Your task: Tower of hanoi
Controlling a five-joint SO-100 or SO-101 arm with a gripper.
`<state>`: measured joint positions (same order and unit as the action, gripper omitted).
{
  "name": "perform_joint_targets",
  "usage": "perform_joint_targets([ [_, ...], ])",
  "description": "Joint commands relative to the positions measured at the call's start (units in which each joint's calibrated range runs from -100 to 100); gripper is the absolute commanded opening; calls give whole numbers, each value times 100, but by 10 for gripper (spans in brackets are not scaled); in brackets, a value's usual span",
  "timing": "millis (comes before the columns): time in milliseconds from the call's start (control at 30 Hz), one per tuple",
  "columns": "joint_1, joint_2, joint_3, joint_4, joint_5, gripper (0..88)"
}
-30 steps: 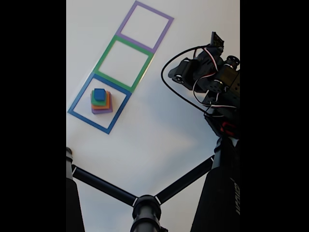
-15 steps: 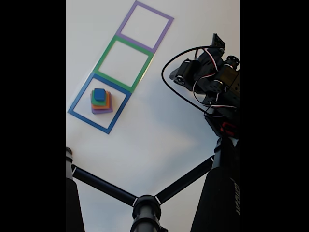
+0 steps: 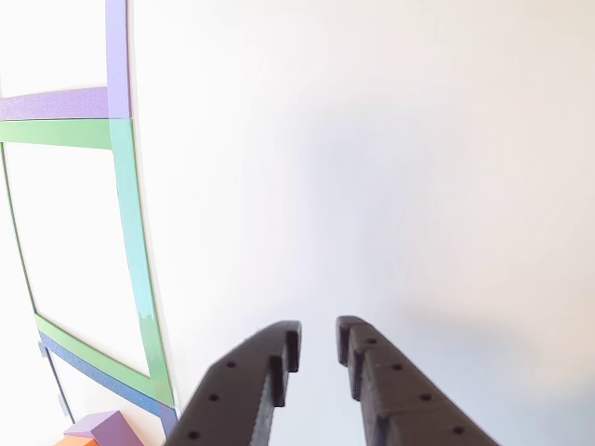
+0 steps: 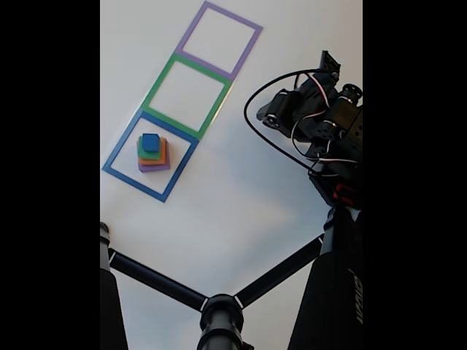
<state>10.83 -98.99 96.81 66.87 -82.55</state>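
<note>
The claw [image 3: 317,346] hung slightly parted, empty; the four-block tower [image 4: 152,153] sat unmoved, stacked near the table's [image 4: 248,197] left edge.

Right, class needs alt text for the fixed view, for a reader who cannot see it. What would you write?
A stack of four square blocks, purple at the bottom, then orange, green and a blue cube on top, sits inside a blue tape square on a white table. Empty green and purple tape squares continue the row, and the robot arm stands to the right.
</note>
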Motion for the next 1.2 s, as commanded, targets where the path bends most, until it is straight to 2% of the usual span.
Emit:
perform_joint_targets([
  [0,1,-85,-81,-23,47,6],
  [267,-277,-85,-81,-23,538,2],
  [733,-507,-93,-72,-23,893,1],
  [833,-526,-93,-81,18,825,1],
  [933,-670,-93,-109,131,386,1],
  [1167,-699,-93,-118,139,301,1],
])
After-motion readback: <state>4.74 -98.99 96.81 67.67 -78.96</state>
